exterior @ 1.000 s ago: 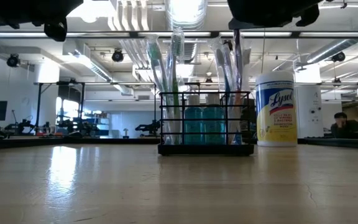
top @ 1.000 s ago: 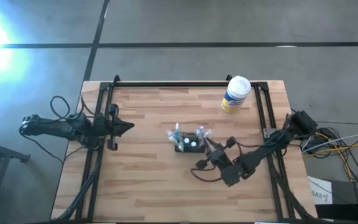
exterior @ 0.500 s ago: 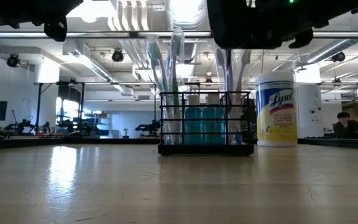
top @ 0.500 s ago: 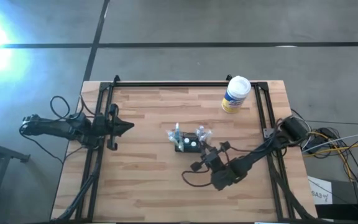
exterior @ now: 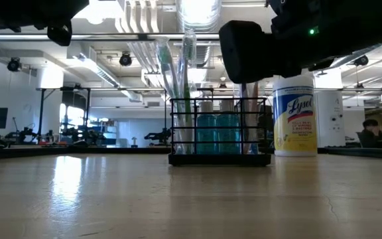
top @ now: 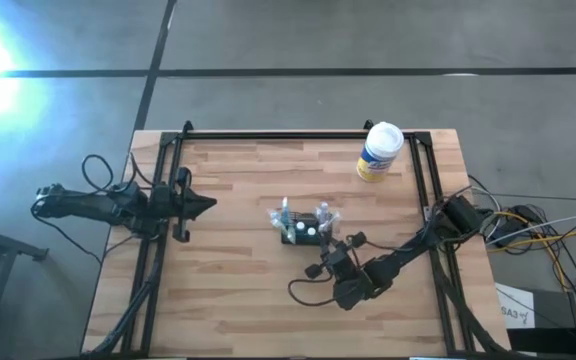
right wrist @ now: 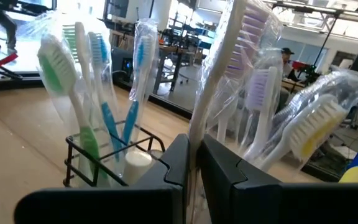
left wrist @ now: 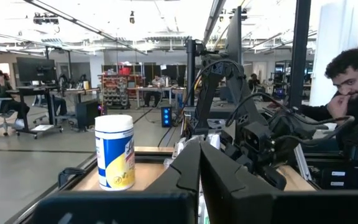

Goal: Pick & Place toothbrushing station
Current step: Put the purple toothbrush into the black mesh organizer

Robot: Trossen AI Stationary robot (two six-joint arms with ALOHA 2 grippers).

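Observation:
The toothbrushing station (top: 303,231) is a small black wire holder standing on its base at the table's middle. Several wrapped toothbrushes (right wrist: 73,81) stick up from it, and two teal bottles with white caps sit inside. My right gripper (right wrist: 194,157) is shut and points level at the station's near right corner (top: 328,248). It hangs above table height in the low view (exterior: 257,50). My left gripper (top: 208,205) waits shut at the table's left side, clear of everything. My right gripper's shut fingertips stand right at the handle (right wrist: 199,134) of a white wrapped toothbrush with purple bristles, coming level from the station's near right. The fingers hide the spot, so I cannot tell whether they touch it.
A white-and-yellow wipes canister (top: 379,152) stands at the far right of the table. Black frame rails (top: 298,135) run along the far, left and right edges. A person (left wrist: 347,81) sits beyond the table's right side. Bare wood lies near and left of the station.
My right gripper has come down, with its wrist shifting toward the table's near-left, and now sits level with the toothbrush heads in the low view. It has stayed shut. The station has not moved.

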